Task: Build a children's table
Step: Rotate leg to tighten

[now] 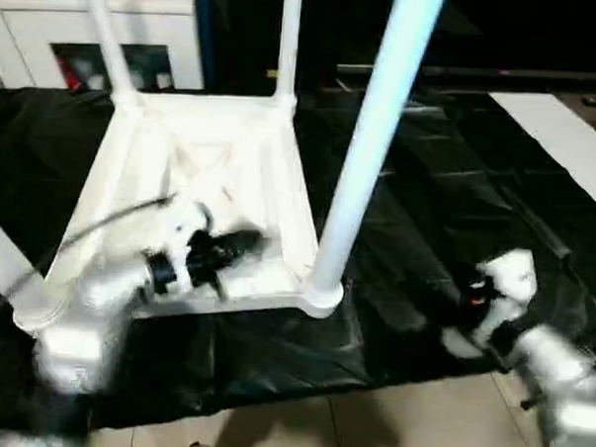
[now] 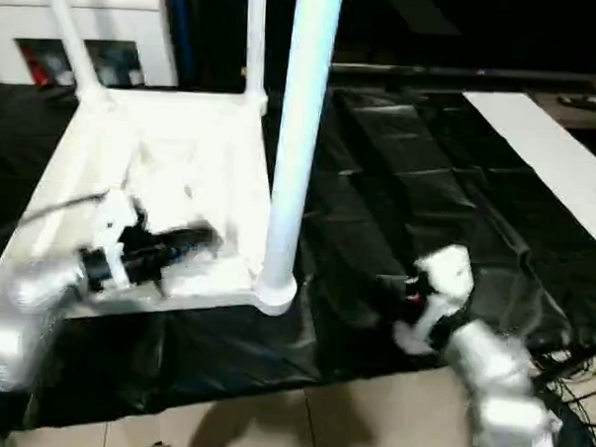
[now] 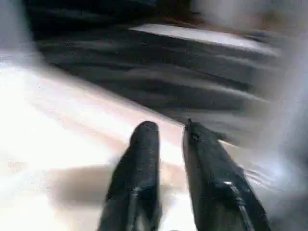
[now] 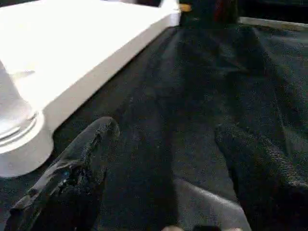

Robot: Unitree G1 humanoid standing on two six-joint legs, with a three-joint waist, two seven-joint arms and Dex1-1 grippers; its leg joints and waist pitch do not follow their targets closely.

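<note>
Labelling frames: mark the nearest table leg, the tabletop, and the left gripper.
nearest table leg (image 1: 365, 152), left eye view, middle of the shaft.
tabletop (image 1: 280, 188), left eye view, right side of the underside.
left gripper (image 3: 168, 139), left wrist view, midway between the fingertips.

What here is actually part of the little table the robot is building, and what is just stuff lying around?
Part of the job:
- white tabletop, upside down on the black sheet
- the legs standing in its corner sockets, such as the near leg

Just around:
- black sheet covering the floor
- white cabinet behind
- white board lying at the far right
</note>
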